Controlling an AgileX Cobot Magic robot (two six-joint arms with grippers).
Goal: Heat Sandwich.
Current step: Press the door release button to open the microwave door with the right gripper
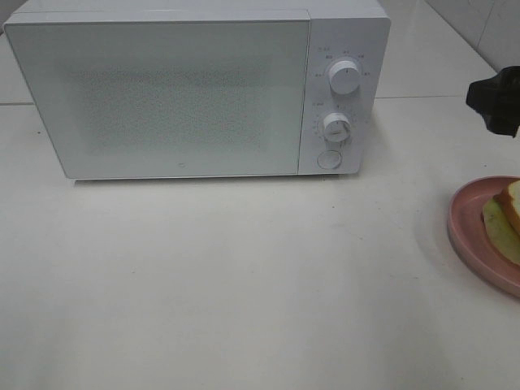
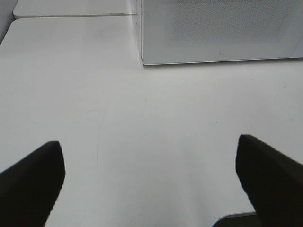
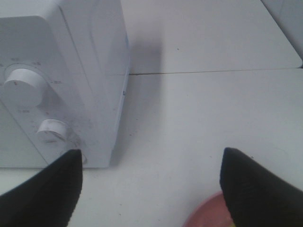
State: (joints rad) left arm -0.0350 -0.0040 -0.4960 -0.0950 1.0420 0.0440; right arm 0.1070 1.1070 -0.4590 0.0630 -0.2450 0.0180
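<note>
The sandwich [image 1: 509, 213], white bread with a tan crust over a yellow-green layer, lies on a round pink plate [image 1: 465, 215] at the right edge of the exterior high view, partly cut off. The white microwave [image 1: 162, 97] stands at the back with its door shut. A black part of my right arm [image 1: 496, 99] shows above the plate. My right gripper [image 3: 151, 152] is open and empty above the table, between the microwave's side [image 3: 102, 71] and the plate rim [image 3: 203, 216]. My left gripper [image 2: 147, 144] is open over bare table, in front of the microwave's left corner [image 2: 142, 59].
The microwave's panel carries two white knobs [image 1: 345, 79] [image 1: 335, 127] and a round button [image 1: 329, 159]. The white tabletop [image 1: 244, 284] stretches in front of it. A seam [image 3: 213, 72] in the table runs behind the microwave.
</note>
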